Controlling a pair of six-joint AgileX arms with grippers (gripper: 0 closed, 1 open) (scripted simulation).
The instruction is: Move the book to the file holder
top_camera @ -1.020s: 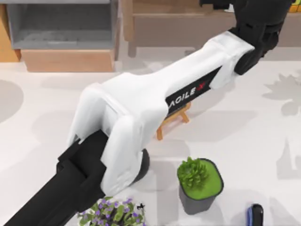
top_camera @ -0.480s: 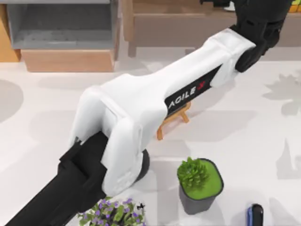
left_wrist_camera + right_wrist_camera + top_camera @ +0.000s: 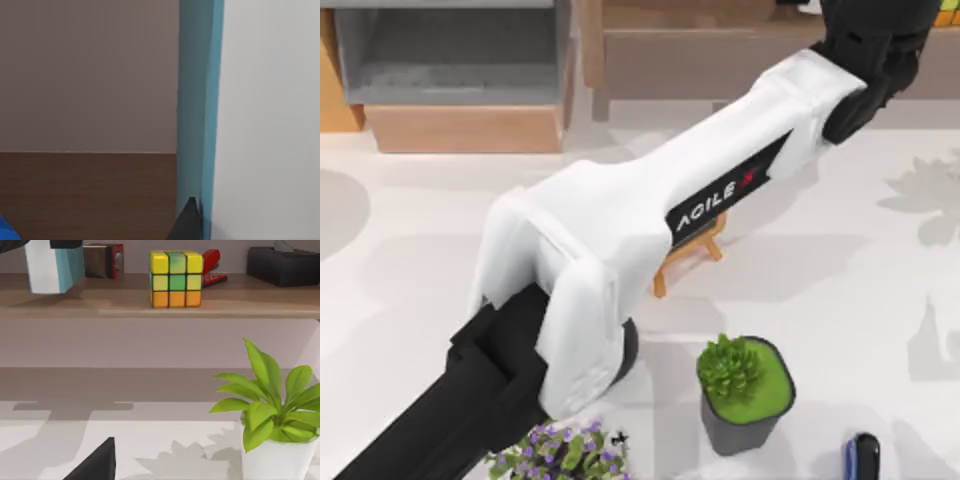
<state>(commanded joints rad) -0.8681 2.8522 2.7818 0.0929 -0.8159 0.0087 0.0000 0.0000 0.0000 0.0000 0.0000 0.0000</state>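
Note:
The book [image 3: 52, 267], light blue with white page edges, stands upright just over the left end of the long wooden shelf [image 3: 165, 305]. My left gripper [image 3: 46, 245] is shut on its top. In the left wrist view the book's cyan cover [image 3: 197, 115] sits right against a dark fingertip [image 3: 188, 220]. My left arm [image 3: 650, 210] stretches diagonally across the table to the back right. The file holder [image 3: 450, 100], grey-walled with a tan base, stands at the back left, far from the book. A dark part of my right gripper [image 3: 97, 462] shows low over the table.
A coloured cube [image 3: 176, 279], a red stapler [image 3: 210, 267] and a black box [image 3: 285, 265] share the shelf. A leafy plant in a white pot [image 3: 270, 410] stands below it. A small easel [image 3: 692, 250], a green potted plant [image 3: 745, 390] and purple flowers [image 3: 560, 455] lie under or beside the left arm.
My left arm has edged slightly farther toward the back right, the book still in its gripper. Nothing else has moved.

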